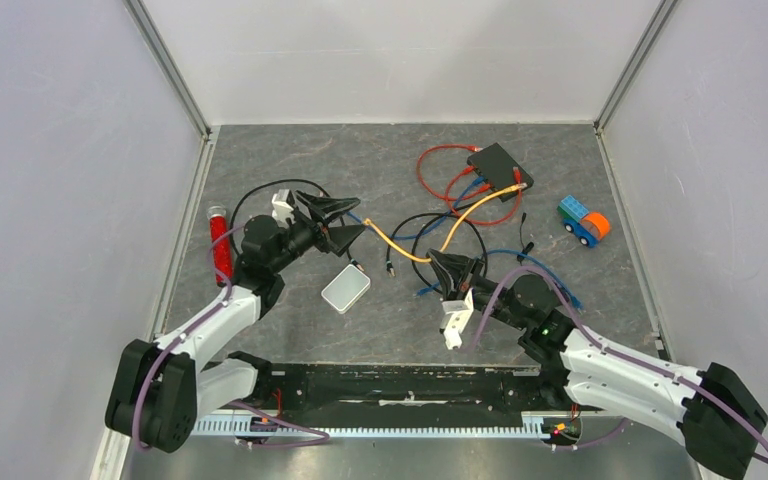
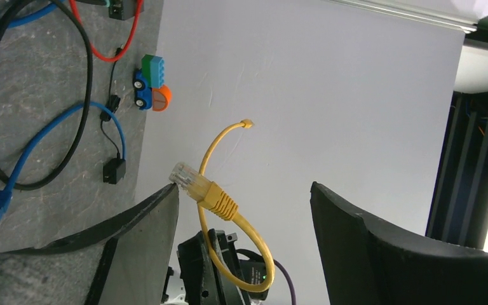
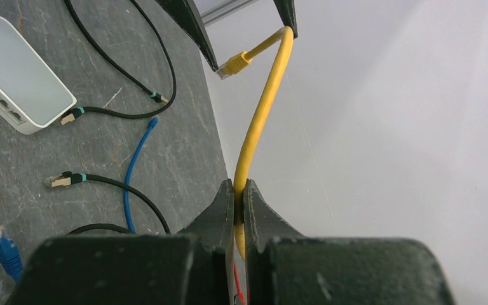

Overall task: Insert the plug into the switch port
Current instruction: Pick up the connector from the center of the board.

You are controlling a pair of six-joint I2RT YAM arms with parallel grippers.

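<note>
The yellow cable is in my right gripper, which is shut on it partway along; the right wrist view shows it pinched between the jaws. One end carries the yellow plug, which is held in the air. My left gripper is open around that plug. In the left wrist view the plug touches the tip of the left finger, and the other finger stands well apart. A white switch lies on the mat below, its ports visible in the right wrist view.
Loose black cables and blue cables lie across the mat's middle, and a red cable loops by the black box. A toy truck sits at the right and a red tube at the left. Walls enclose the mat.
</note>
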